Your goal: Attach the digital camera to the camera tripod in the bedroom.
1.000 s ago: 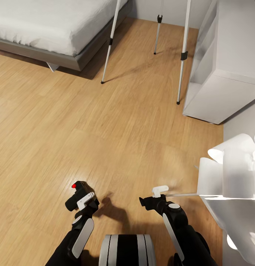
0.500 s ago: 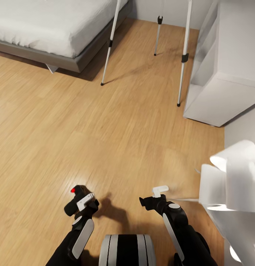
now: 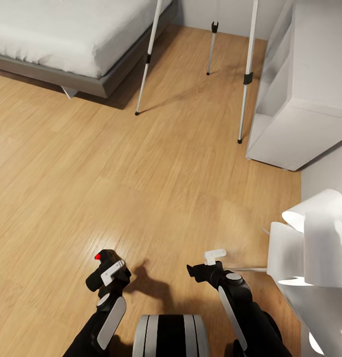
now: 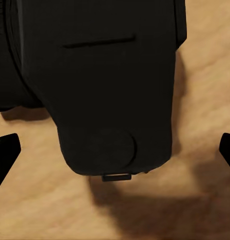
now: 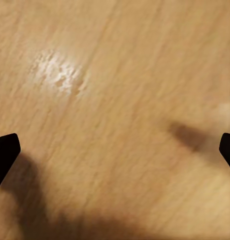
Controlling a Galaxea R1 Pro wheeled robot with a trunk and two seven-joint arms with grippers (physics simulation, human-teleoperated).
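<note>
On the floor, digital camera (image 3: 102, 267) slightly lower in view.

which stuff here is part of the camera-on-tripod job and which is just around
Job:
- camera, black with a red dot, on the floor under the left gripper
- tripod, legs standing on the floor past the bed

Just around:
- bed
- white shelf unit
- white lamp at the robot's right
- right gripper, open and empty
</note>
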